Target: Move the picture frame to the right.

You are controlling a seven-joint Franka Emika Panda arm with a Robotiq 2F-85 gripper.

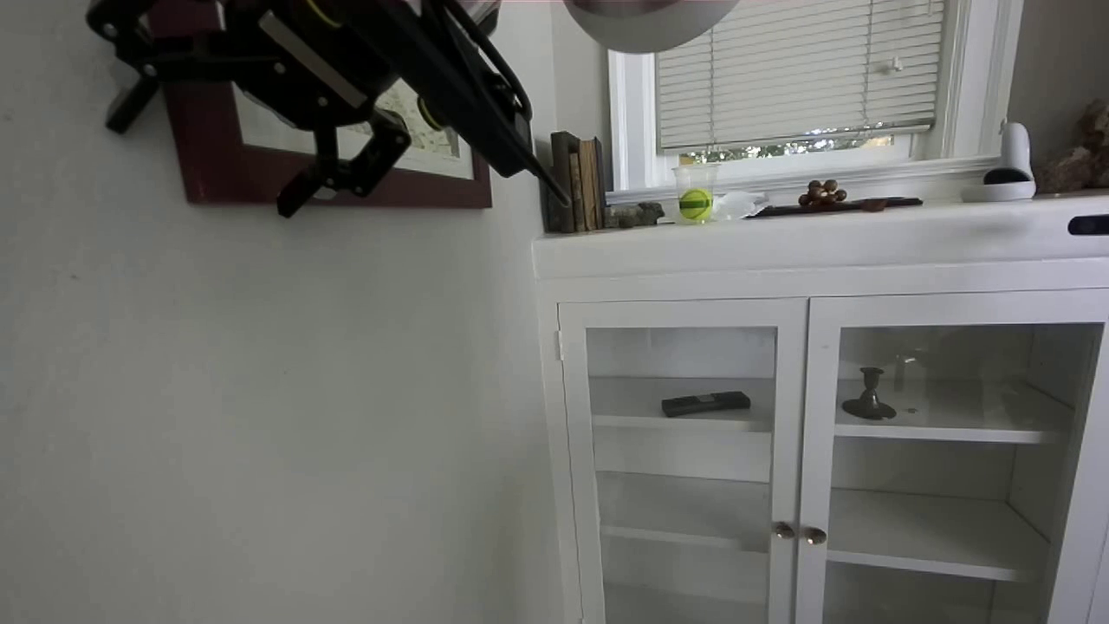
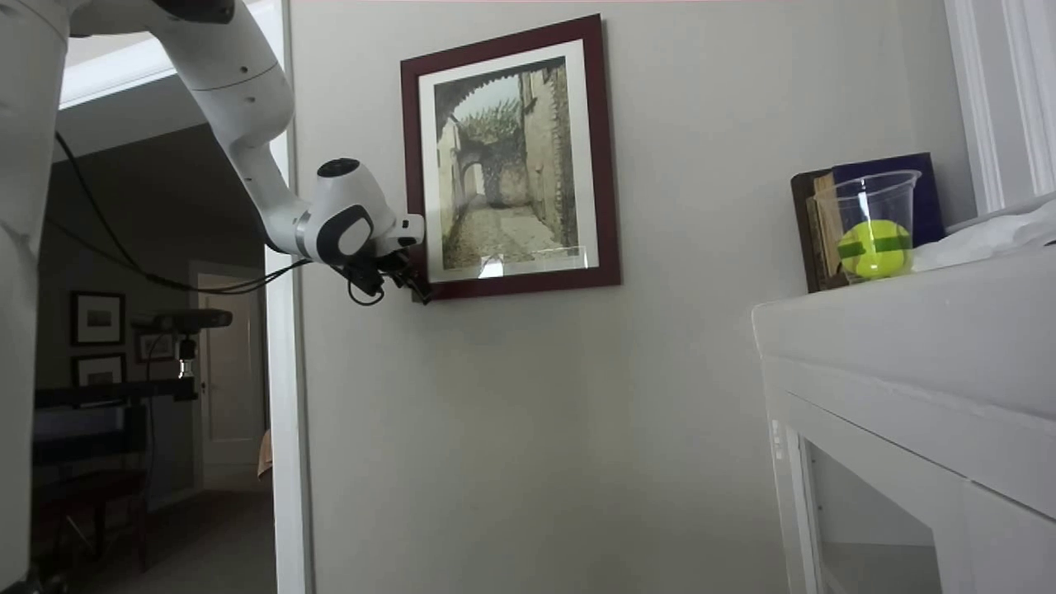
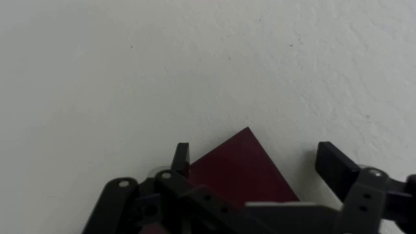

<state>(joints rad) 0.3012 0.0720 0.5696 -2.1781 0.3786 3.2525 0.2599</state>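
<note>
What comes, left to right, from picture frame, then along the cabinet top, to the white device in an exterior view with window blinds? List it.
Picture frame, upright books, lumpy object, clear plastic cup, crumpled wrapping, brown ball cluster, white device.

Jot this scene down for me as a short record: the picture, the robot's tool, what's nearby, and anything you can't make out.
Picture frame: dark reddish-brown, hanging on the wall
Tool: open, a lower corner of the picture frame between its fingers
Cabinet: white, glass-fronted
On top: books; clear cup holding a yellow ball
Window: blinds mostly lowered
Unclear: whether the tool touches the picture frame
</note>
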